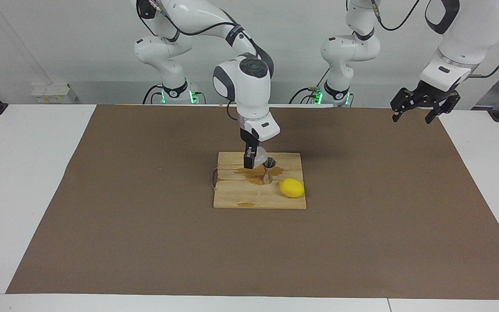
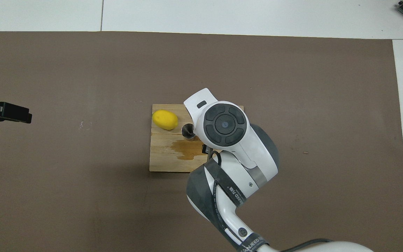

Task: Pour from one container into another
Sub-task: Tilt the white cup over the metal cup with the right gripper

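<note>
Pouring step: the right gripper [image 1: 251, 161] held the glass tumbler [image 1: 258, 154] tipped over the mouth of the steel jigger [image 1: 268, 170], which stood upright on the wooden board [image 1: 236, 197].

Tumbler's handling: small, stiff and breakable, I judged, with a faceted wall that should give the fingers some bite (wet glass would still slide). The side wall, below the rim, looked the sensible place to hold it.

Jigger's handling: light and narrow-waisted, so easy to knock over by a nudge at the rim, I'd guess.

Right fingers: clenched on the tumbler's side, one dark finger showing in front of the glass.

Left gripper [image 1: 420, 104]: waiting up in the air over the mat's edge at the left arm's end of the table, fingers spread apart and holding nothing.

Spill: a brown wet patch [image 2: 187, 151] lay on the board around the jigger's foot, on the side nearer the robots (some had plainly missed).

Lemon [image 1: 292, 187]: on the board just beside the jigger, toward the left arm's end, apart from it.
</note>
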You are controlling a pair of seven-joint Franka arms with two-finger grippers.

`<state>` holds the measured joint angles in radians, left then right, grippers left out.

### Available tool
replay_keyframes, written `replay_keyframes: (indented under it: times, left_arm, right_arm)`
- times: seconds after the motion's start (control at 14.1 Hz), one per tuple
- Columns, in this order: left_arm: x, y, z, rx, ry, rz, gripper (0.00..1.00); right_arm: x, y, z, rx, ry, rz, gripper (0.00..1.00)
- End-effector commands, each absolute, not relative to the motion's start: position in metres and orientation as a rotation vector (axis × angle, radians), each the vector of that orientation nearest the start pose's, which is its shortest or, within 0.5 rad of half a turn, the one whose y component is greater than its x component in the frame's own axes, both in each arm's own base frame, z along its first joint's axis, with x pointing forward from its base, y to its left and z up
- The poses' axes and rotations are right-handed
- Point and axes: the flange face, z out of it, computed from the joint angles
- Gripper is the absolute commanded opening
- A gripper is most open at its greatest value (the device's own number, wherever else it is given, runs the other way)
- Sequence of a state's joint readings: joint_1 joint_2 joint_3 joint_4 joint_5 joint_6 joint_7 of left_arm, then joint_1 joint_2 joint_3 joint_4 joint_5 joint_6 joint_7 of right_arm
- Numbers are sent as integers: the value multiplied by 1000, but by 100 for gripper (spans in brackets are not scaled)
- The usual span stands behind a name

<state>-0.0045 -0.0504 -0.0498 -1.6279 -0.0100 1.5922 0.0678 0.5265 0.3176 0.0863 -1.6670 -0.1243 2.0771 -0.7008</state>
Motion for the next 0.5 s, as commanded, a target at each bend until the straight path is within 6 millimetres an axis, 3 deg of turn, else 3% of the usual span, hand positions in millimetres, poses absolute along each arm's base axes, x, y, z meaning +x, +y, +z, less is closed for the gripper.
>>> replay_keyframes:
  times: [0.0, 0.43]
  left_arm:
    - [539, -32, 625, -3134, 195, -38, 100]
    - [539, -35, 624, -3134, 200, -34, 100]
  right_arm:
    - [550, 375, 431, -2570, -2064, -94, 54]
    - [545, 381, 431, -2669, -2059, -114, 54]
